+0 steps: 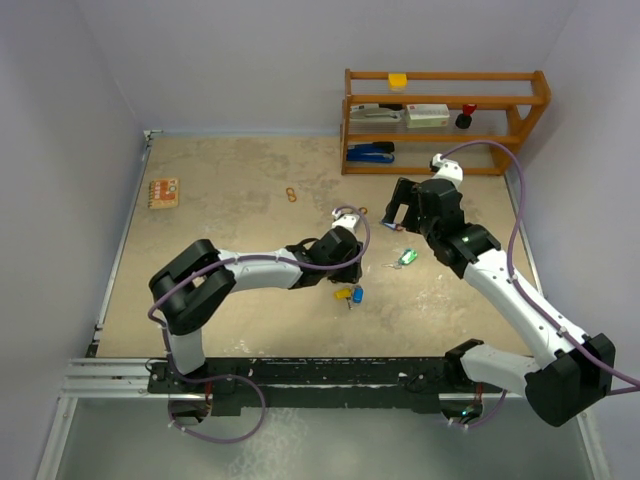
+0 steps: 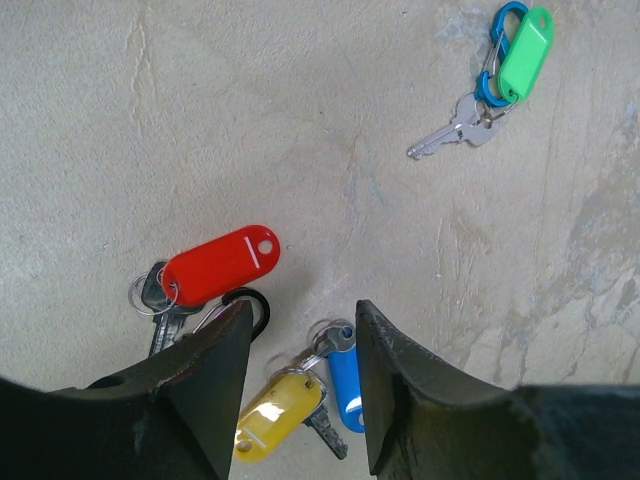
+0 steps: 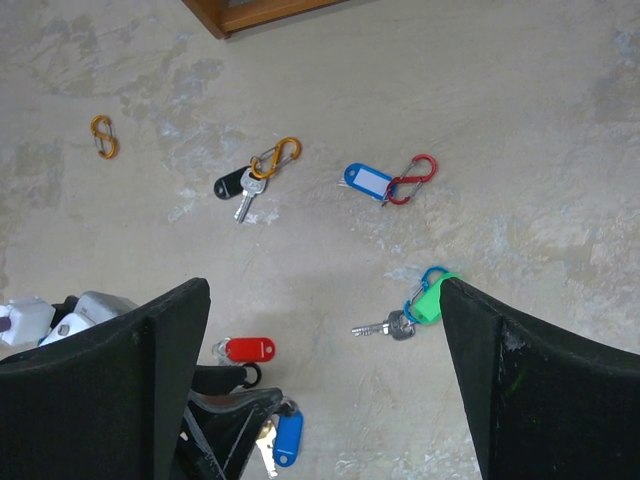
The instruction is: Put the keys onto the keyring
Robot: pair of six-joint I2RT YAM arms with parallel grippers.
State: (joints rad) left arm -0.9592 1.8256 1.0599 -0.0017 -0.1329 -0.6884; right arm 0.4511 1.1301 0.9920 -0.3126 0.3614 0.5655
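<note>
**A:** What sits nearest the left wrist lens?

**B:** The left gripper (image 2: 302,312), at the bottom edge. Its two dark fingers (image 2: 200,400) stand apart with nothing pinched between them, so it is open.

**A:** What lies in the gap?

**B:** A yellow-tag key (image 2: 275,412) and a blue-tag key (image 2: 345,385) lie side by side on the table (image 2: 200,120). The yellow tag runs partly behind the left-hand finger.

**A:** And a little farther out?

**B:** Just past that finger is a red-tag key (image 2: 220,263), with a black clip (image 2: 255,305) touching it. I cannot tell whether the two are joined.

**A:** Beyond that?

**B:** In the upper right corner there is a green-tag key (image 2: 525,50) on a blue clip (image 2: 497,55). Its silver blade points to the lower left.

**A:** What about the right wrist view?

**B:** The right gripper (image 3: 322,288) fills both bottom corners, jaws spread wide and empty. The green tag lies just beside the right-hand finger.

**A:** And farther up the frame?

**B:** Mid-frame there is a second blue tag (image 3: 367,180) on a red clip (image 3: 415,178). To its left is a black-tag key (image 3: 240,190) on an orange clip (image 3: 277,157).

**A:** And farthest away?

**B:** A lone clip (image 3: 103,135), also orange, lies at the upper left. A corner of the shelf (image 3: 250,12) shows at the top edge.
</note>
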